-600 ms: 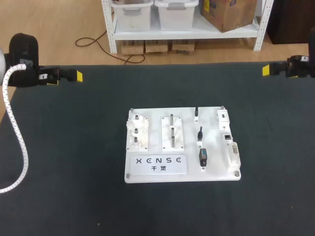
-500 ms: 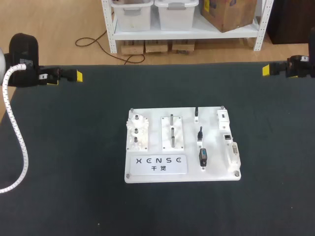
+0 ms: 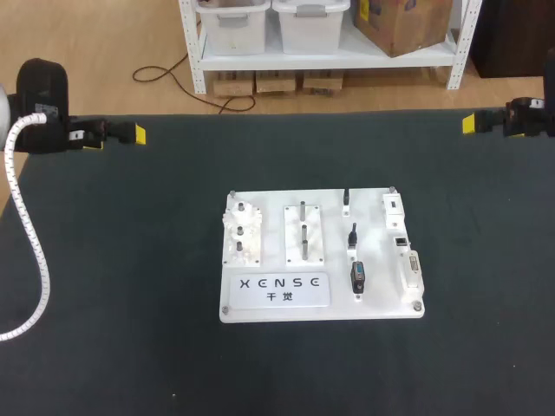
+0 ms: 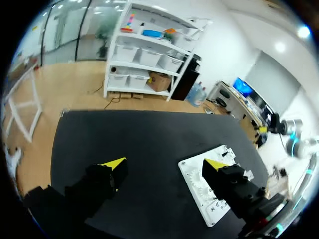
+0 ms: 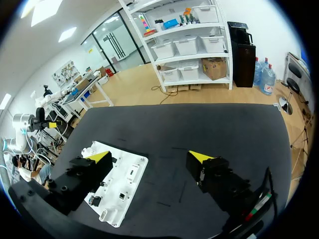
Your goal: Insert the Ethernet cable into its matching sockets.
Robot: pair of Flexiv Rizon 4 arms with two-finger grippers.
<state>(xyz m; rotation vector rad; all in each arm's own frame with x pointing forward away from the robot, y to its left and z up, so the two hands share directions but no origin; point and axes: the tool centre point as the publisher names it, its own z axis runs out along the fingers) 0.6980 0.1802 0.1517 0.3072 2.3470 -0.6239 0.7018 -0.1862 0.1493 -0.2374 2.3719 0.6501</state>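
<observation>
The left end effector [image 4: 164, 164] and the right end effector [image 5: 149, 156] are standing wide open, holding nothing, at the far corners of the desk [image 3: 130, 260]; the white board [image 3: 381, 260] is lying in its middle.

White socket board [image 3: 377, 295], flat, centred

White board [image 5: 124, 180], seemingly under parted jaws

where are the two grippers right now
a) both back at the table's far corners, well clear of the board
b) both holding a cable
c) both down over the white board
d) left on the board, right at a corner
a: in the head view the left gripper and the right gripper sit open and empty at the far corners of the black table, while the white board lies alone mid-table.
</observation>
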